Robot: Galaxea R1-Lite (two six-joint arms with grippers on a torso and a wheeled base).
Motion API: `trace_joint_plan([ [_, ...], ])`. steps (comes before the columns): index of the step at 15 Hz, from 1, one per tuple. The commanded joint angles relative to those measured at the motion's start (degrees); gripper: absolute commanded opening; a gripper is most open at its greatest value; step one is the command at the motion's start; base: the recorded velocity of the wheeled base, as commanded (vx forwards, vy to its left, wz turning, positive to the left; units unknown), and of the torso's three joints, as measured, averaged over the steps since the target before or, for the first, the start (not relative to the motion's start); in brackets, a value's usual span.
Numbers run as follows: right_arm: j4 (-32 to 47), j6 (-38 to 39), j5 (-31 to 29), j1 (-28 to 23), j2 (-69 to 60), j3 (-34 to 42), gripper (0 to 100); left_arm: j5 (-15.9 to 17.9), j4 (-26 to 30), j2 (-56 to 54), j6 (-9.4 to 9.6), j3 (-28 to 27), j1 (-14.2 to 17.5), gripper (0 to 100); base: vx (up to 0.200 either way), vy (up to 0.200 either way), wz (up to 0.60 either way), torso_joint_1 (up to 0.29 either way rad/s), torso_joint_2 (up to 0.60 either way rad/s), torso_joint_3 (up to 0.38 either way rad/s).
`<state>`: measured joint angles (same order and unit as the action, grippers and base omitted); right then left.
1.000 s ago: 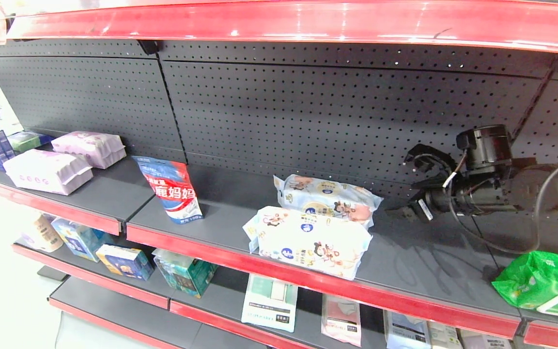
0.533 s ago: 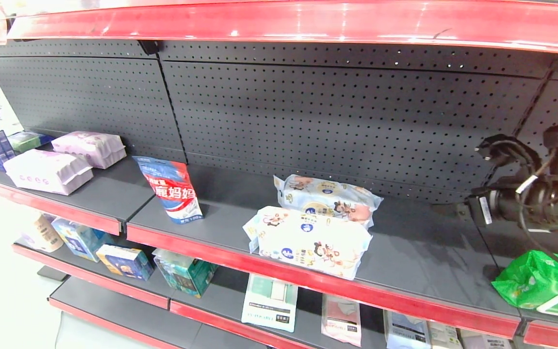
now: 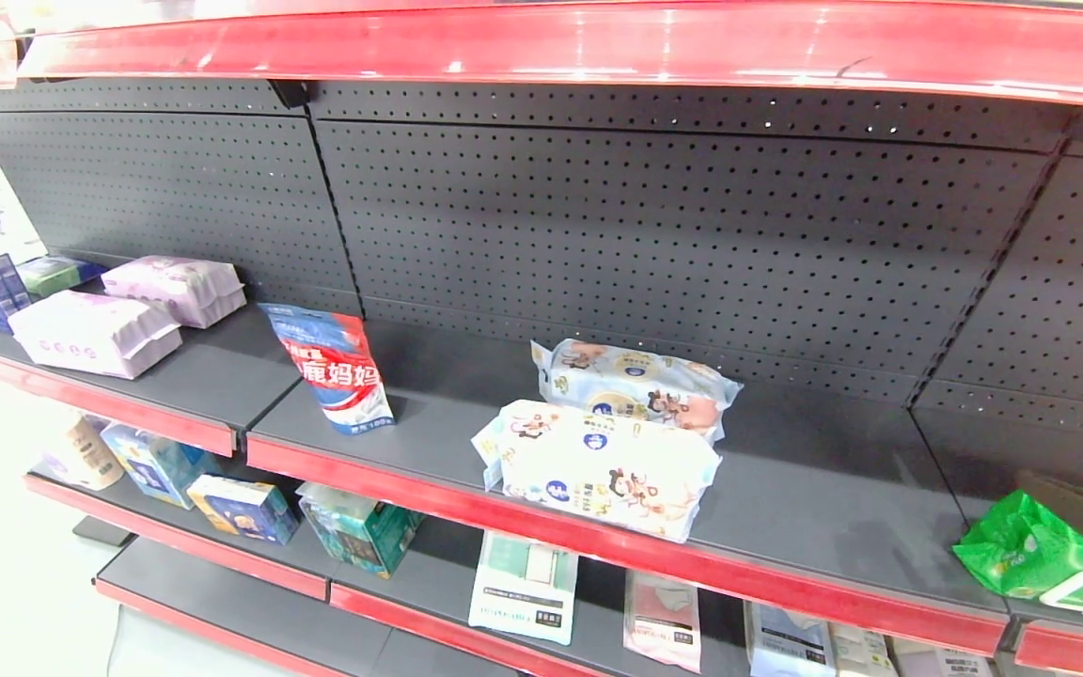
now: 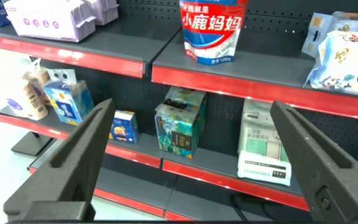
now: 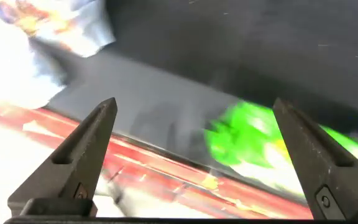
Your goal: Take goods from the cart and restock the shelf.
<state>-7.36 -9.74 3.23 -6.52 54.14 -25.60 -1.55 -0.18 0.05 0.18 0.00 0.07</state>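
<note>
I read the left gripper [image 4: 192,106] as released, jaws spread wide with nothing between them; it hangs low, facing the lower tiers, where a teal box [image 4: 179,121] stands. The right gripper [image 5: 194,102] is likewise spread and empty; it sits near the green pack [image 3: 1021,545] at the right end of the shelf [image 3: 814,489]; one finger [image 3: 1082,508] overlaps that pack in the head view. The goods lie on the middle tier: the front wipe pack [image 3: 603,468] flat at the red lip, the rear wipe pack [image 3: 635,387] just behind it; I judge this depth-wise order keeps a face forward. The pouch [image 3: 335,367] stands upright, print outward. With both grippers empty, I judge the next step is a return to the cart.
</note>
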Motion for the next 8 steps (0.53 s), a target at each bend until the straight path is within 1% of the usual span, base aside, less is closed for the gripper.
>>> trace_joint_plan([
  [1, 0.2, 0.9, -5.1, -2.4, -22.6, 10.6, 100, 0.0, 0.0, 0.0, -0.01, 0.0, 0.0, 100, 0.000, 0.000, 0.00, 0.000, 0.00, 0.000],
  [3, 0.7, 2.9, -4.2, -1.7, -33.5, 16.8, 100, 0.0, -0.1, 0.0, -0.01, 0.0, 0.0, 100, 0.000, 0.000, 0.00, 0.000, 0.00, 0.000],
  [5, 0.9, 5.5, 1.0, 0.7, -40.1, 19.8, 100, 0.0, 0.0, 0.0, -0.01, 0.0, 0.0, 100, 0.000, 0.000, 0.00, 0.000, 0.00, 0.000],
  [6, 0.9, 5.5, 1.0, 0.8, -40.4, 19.9, 100, 0.0, -0.1, 0.0, -0.01, 0.0, 0.0, 100, 0.000, 0.000, 0.00, 0.000, 0.00, 0.000],
  [8, 3.7, 4.3, 1.8, 0.9, -48.9, 25.4, 100, 0.0, -0.1, 0.0, -0.01, 0.0, 0.0, 100, 0.000, 0.000, 0.00, 0.000, 0.00, 0.000],
])
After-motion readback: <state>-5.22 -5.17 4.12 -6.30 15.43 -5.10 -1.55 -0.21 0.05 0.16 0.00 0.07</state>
